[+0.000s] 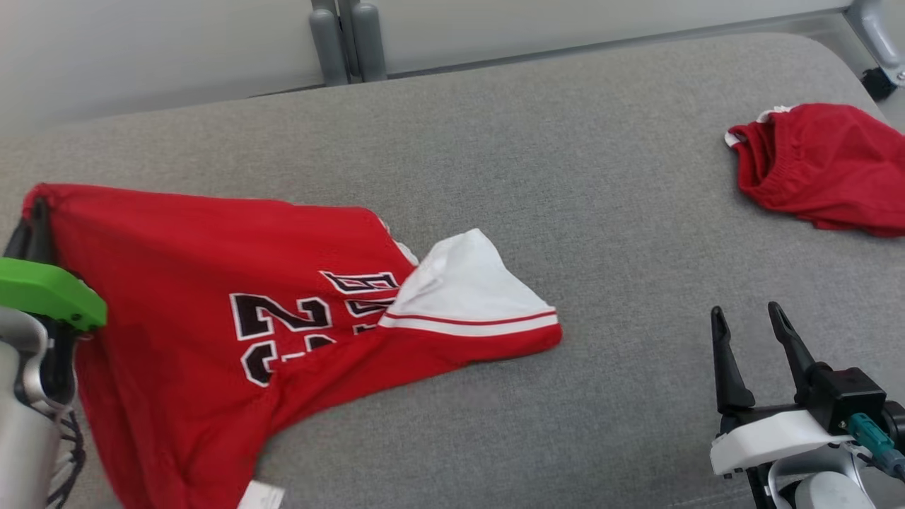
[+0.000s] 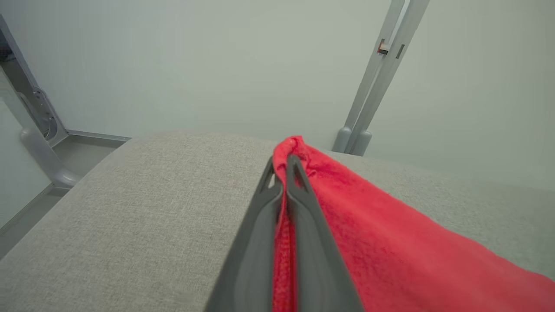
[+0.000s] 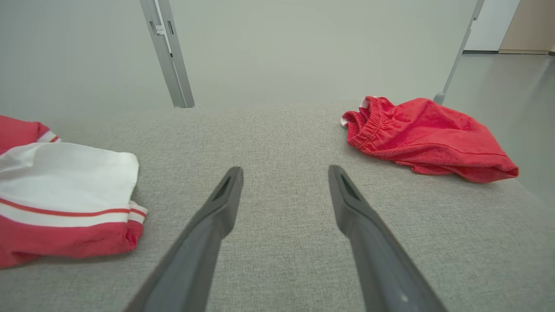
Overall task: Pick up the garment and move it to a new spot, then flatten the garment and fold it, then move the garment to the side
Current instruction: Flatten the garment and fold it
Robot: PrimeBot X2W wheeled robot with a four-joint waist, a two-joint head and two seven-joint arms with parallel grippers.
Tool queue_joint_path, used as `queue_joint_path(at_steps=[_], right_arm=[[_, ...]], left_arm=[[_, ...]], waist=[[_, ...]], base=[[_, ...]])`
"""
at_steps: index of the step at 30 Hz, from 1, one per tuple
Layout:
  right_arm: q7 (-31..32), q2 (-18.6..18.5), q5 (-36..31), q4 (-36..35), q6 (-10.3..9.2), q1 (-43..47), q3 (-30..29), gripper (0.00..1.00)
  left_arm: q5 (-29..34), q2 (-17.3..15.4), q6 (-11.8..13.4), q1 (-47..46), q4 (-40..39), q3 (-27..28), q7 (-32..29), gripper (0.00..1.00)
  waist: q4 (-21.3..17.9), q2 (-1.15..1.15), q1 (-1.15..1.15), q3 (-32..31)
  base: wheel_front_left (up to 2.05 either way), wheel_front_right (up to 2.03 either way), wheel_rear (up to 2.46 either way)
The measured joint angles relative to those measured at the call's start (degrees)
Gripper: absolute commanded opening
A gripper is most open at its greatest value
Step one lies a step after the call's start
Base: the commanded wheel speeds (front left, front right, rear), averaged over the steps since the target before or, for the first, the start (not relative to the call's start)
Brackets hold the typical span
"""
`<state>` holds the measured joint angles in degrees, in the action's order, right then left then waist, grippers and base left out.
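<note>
The red jersey (image 1: 177,283) carries black, white-edged numerals: a 2 reads clearly, and the creased figure beside it looks like a 3. The black letters next to them are part-covered by a turned-over white flap with 1 red stripe and cannot be read whole. A small white label (image 1: 261,496) shows at the hem, its print too small to read.

There are 2 red garments on the grey fabric worktop (image 1: 565,177): the jersey at the left, rumpled and half spread, and 1 pair of shorts (image 1: 827,166) with an elastic waistband, well apart at the far right.

The left pincer (image 2: 284,167) is clamped on the jersey's far-left corner. The right pincer (image 1: 746,314) stands with its fingers apart over bare worktop between the 2 garments, holding nothing.
</note>
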<state>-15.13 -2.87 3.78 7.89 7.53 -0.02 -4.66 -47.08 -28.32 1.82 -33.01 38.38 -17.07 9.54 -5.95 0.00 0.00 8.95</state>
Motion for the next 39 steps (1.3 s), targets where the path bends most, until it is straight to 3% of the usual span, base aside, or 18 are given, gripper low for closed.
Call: queue_joint_path(at_steps=[3, 4, 7, 8, 9, 16, 21, 25, 33, 39], right_arm=[[0.0, 0.0, 0.1, -0.1, 0.00, -0.2, -0.3, 1.00], [0.0, 0.0, 0.1, -0.1, 0.00, -0.3, -0.4, 1.00], [0.0, 0.0, 0.3, -0.1, 0.00, -0.5, -0.5, 1.00], [0.0, 0.0, 0.5, 0.1, 0.00, -0.6, -0.5, 1.00], [0.0, 0.0, 0.6, 0.2, 0.00, -0.7, -0.5, 1.00], [0.0, 0.0, 1.3, 1.0, 0.00, -0.9, -0.2, 1.00], [0.0, 0.0, 1.9, 1.4, 0.00, 0.3, -0.7, 1.00], [0.0, 0.0, 2.2, 1.6, 0.00, 1.8, -1.0, 1.00], [0.0, 0.0, 2.1, 0.9, 0.00, 2.0, 0.0, 1.00], [0.0, 0.0, 1.6, 0.7, 0.00, 1.5, 0.5, 1.00]], left_arm=[[0.4, -1.3, -1.2, -2.8, 3.7, 0.7, 1.8, 0.02], [0.4, -1.5, -1.7, -3.4, 4.5, 1.0, 2.5, 0.37], [1.0, -1.8, -3.0, -5.4, 7.2, 2.0, 4.3, 0.45], [0.9, -1.7, -3.3, -5.8, 7.9, 2.3, 4.7, 0.89], [1.5, -1.7, -3.4, -6.1, 8.9, 1.9, 4.7, 1.00], [2.6, -1.3, -2.8, -6.0, 15.0, 1.2, 5.2, 1.00], [4.3, -0.6, -1.9, -4.8, 13.0, 0.6, 5.3, 1.00], [5.4, 4.4, -3.2, -2.9, 7.2, -3.1, 5.0, 1.00], [7.8, 14.8, -3.3, 1.1, -4.8, -13.1, -3.7, 1.00], [8.5, 18.9, -3.4, 1.1, -4.8, -18.3, -10.2, 1.00]], waist=[[-0.9, 0.00, 0.00, 1.6], [-1.1, 0.00, 0.00, 2.0], [-1.8, 0.00, 0.00, 3.2], [-1.9, 0.00, 0.00, 3.5], [-2.0, 0.00, 0.00, 3.6], [-1.0, 0.00, 0.00, 2.1], [0.0, 0.00, 0.00, -0.4], [1.0, 0.00, 0.00, -2.4], [1.5, 0.00, 0.00, -4.2], [-0.1, 0.00, 0.00, -2.7]], base=[[0.00, 0.00, 0.00], [0.00, 0.00, 0.00], [0.00, 0.00, 0.00], [0.00, 0.00, 0.00], [0.00, 0.00, 0.00], [0.00, 0.00, 0.00], [0.00, 0.00, 0.00], [0.00, 0.00, 0.00], [0.00, 0.00, 0.00], [0.00, 0.00, 0.00]])
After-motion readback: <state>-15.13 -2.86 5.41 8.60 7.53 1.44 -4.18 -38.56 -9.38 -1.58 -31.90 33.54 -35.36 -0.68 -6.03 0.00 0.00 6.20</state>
